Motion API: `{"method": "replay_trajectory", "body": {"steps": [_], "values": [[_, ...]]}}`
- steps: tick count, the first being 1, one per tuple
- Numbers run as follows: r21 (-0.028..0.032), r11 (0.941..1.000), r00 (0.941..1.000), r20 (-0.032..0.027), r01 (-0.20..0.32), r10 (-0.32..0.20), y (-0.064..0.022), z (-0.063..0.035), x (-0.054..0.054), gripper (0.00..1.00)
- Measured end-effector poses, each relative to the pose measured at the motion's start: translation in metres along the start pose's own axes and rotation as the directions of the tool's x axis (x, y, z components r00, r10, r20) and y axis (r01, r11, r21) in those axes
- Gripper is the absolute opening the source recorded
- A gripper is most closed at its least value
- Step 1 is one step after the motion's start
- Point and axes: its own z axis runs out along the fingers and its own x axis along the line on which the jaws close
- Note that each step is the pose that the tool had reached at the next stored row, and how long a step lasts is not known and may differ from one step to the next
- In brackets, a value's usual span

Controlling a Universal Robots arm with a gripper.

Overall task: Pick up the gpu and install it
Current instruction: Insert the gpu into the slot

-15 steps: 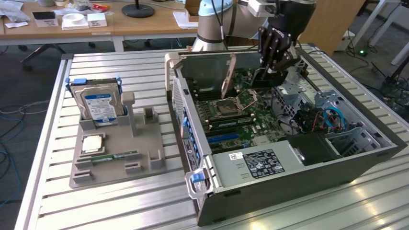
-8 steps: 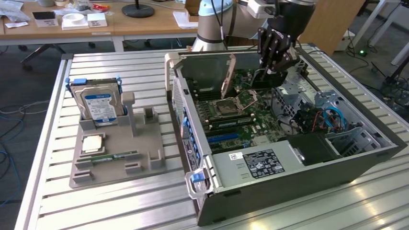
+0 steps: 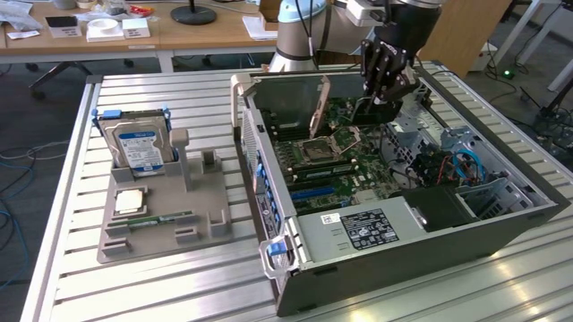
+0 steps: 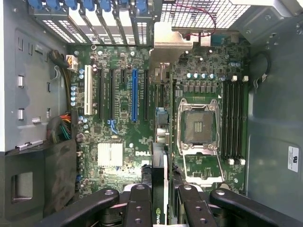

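Note:
My gripper (image 3: 387, 94) hangs inside the open computer case (image 3: 501, 231), above the motherboard (image 3: 336, 168). It is shut on the gpu (image 3: 372, 113), a dark flat card held on edge. In the wrist view the gpu (image 4: 162, 142) runs edge-on from between my fingers (image 4: 139, 201) to its pale metal bracket (image 4: 170, 40) near the case's rear slots. It hovers over the board between the blue expansion slot (image 4: 134, 94) and the CPU socket (image 4: 199, 125). Whether its lower edge touches a slot I cannot tell.
On the exterior view's left a grey fixture (image 3: 206, 221) holds a blue-labelled hard drive (image 3: 139, 144), a CPU chip (image 3: 131, 200) and a RAM stick (image 3: 161, 219). Case walls, a drive cage and cable bundles (image 3: 447, 168) ring the motherboard.

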Motion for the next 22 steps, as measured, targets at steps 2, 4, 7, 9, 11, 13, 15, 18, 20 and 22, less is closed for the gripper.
{"method": "replay_trajectory", "body": {"steps": [2, 4, 7, 9, 11, 13, 15, 18, 20, 22], "values": [[0.0, 1.0, 1.0, -0.0019, 0.0, 0.0, 0.0002, 0.0002, 0.0, 0.26], [-0.0001, 1.0, 1.0, -0.0031, 0.0, 0.0, 0.0002, 0.0002, 0.0, 0.26], [0.0, 1.0, 1.0, -0.0032, 0.0, 0.0, 0.0002, 0.0003, -0.0001, 0.26], [0.0, 1.0, 1.0, -0.0031, 0.0, 0.0, 0.0002, 0.0004, -0.0001, 0.26], [0.0008, 1.0, 1.0, -0.0029, 0.0, 0.0, 0.0004, 0.0014, -0.0001, 0.26], [0.0032, 1.0, 1.0, -0.003, 0.0, 0.0, 0.0005, 0.003, 0.0, 0.26], [0.0053, 1.0, 1.0, -0.0031, 0.002, -0.002, 0.0005, 0.0046, 0.0007, 0.26], [0.0094, 0.9999, 1.0, -0.0034, 0.004, -0.004, 0.0011, 0.0067, 0.0025, 0.26], [0.0114, 0.9999, 1.0, -0.0033, 0.006, -0.006, 0.0016, 0.0074, 0.005, 0.26], [0.0131, 0.9999, 1.0, -0.0033, 0.008, -0.008, 0.0022, 0.0081, 0.0078, 0.26]]}}
